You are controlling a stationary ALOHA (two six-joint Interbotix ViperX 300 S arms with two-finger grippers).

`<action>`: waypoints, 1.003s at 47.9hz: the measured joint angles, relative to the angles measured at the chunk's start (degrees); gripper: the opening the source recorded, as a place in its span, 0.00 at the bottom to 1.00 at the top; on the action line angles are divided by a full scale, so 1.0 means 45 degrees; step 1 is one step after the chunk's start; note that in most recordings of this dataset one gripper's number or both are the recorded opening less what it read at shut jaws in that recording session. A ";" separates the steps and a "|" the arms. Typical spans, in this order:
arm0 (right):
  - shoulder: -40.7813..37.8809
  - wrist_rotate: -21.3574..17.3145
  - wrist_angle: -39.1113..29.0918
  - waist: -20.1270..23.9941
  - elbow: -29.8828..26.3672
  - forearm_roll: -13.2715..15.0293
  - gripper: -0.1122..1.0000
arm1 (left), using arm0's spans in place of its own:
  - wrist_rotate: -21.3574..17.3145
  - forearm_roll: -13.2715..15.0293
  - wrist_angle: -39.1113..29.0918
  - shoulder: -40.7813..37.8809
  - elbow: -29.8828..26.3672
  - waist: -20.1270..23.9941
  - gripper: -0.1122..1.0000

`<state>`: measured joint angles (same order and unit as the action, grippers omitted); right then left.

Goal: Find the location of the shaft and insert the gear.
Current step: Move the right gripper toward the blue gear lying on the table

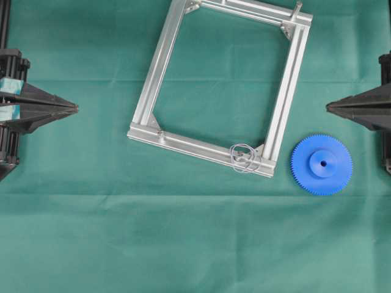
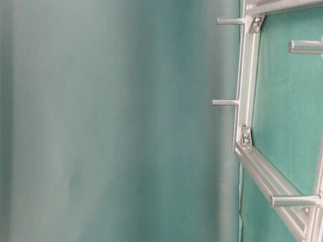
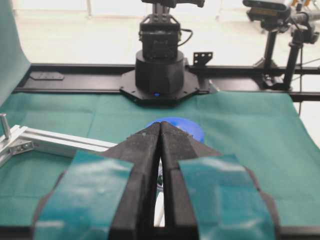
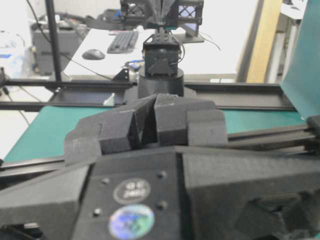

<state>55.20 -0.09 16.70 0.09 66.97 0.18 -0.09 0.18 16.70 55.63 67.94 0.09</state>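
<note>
Your gear (image 1: 321,165) lies flat on the green cloth of the bench (image 1: 183,244), hub up with the centre hole showing, just beside the outer right edge of the aluminium frame (image 1: 160,61) at its near right corner. On that same corner stands the shaft (image 1: 245,158), seen end-on as a small metal spot inside thin grey wire loops (image 1: 244,157); gear and shaft are near each other but apart, with the frame bar between them. Other bare pins (image 2: 224,102) stick up from the frame elsewhere, so don't mistake one for the target.

Nothing is picked up yet: you are at the very start, with the shaft located and the gear untouched. Your right hand (image 1: 330,107) sits beyond the frame's right side, above the gear in the overhead view, fingers pressed together and empty. Your left hand (image 1: 74,108) waits well off the frame's left side, likewise closed on nothing.

Next, I judge, you need to spread the right hand, bring it down over the gear's rim or hub, and grip it level for the short carry to the wired corner.
</note>
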 measured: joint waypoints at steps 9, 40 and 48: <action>0.0000 -0.0020 -0.1211 -0.0039 -0.0078 0.0000 0.13 | -0.0059 0.0098 -0.0117 0.0000 0.0000 0.0000 0.11; 0.0000 -0.0586 -0.3809 -0.0059 -0.0703 0.0000 0.94 | 0.0020 0.0156 -0.0664 0.0000 0.0000 0.0000 0.11; 0.0000 -0.0586 -0.3984 -0.0059 -0.0742 0.0000 0.93 | 0.0020 0.0176 -0.0664 0.0000 0.0000 0.0000 0.11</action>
<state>55.20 -2.72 -1.23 -0.18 63.63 0.18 0.00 0.97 13.71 55.63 67.94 0.09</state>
